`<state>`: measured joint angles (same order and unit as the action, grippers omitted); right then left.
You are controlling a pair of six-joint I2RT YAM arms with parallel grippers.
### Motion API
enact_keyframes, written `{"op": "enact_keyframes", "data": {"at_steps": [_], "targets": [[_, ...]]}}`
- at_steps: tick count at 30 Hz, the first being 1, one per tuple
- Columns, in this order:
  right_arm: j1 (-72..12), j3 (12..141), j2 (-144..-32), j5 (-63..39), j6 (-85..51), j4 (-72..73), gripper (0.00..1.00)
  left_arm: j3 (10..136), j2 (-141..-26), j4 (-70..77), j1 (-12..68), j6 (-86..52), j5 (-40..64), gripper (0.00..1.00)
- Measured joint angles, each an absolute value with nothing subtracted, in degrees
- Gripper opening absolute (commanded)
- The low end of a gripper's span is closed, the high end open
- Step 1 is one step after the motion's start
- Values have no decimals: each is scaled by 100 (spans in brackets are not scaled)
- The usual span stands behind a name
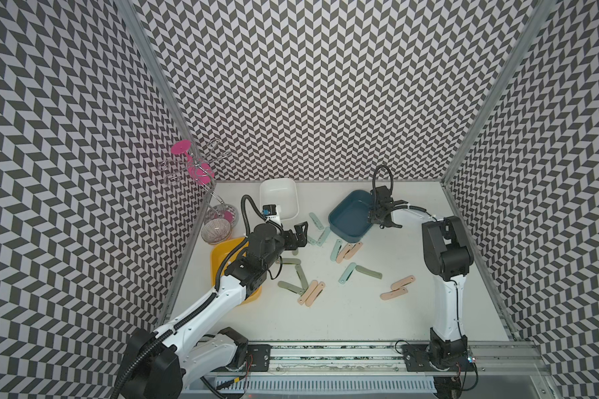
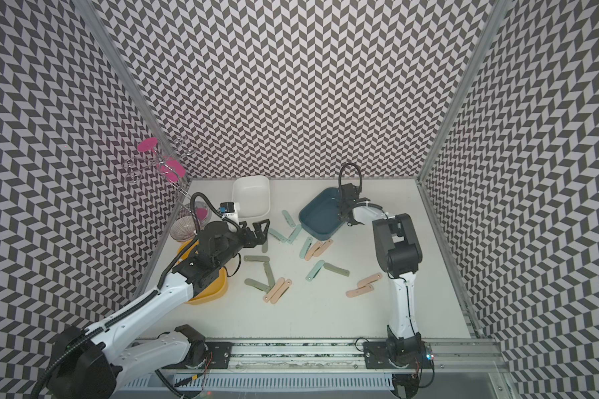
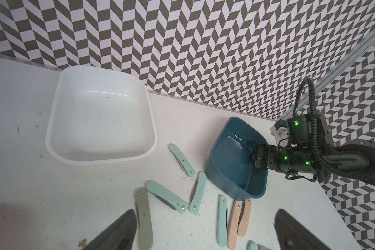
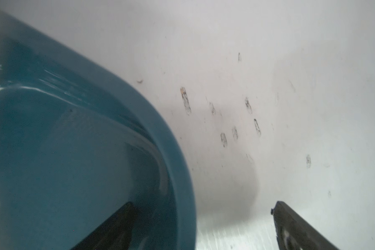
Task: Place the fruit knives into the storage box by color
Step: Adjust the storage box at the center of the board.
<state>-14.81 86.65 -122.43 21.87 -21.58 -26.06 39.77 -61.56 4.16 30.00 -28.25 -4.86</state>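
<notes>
The tabletop [image 1: 360, 321] carries three boxes: the yellow box [image 1: 219, 257] at 9 o'clock, mostly hidden under the left arm; the white box [image 1: 279, 197] at 11 and the blue box [image 1: 348, 216] at 1, bare floors showing. The fruit knives [image 1: 312, 293] lie scattered mid-tabletop. The left claw [image 1: 301, 235] hangs released above them, and the right claw [image 1: 389, 226], also released, straddles the blue box's rim.

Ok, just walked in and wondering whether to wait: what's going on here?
Two robot arms are sorting fruit knives by color, barely started. The knives lie scattered on the table; the white box and blue box are empty. The left tool hangs open over knives beside the white box. The right tool, open, straddles the blue box's rim, holding nothing.
</notes>
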Motion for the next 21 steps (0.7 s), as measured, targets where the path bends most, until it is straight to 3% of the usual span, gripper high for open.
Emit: {"op": "enact_keyframes", "data": {"at_steps": [9, 21], "targets": [[-1479, 8038, -11736, 2012, -2237, -2486, 97, 3966, -6145, 416, 3068, -2864, -486, 99], [-1232, 10309, -12436, 1975, -1992, -2967, 97, 3966, -6254, 416, 3079, -2849, -486, 99]]}}
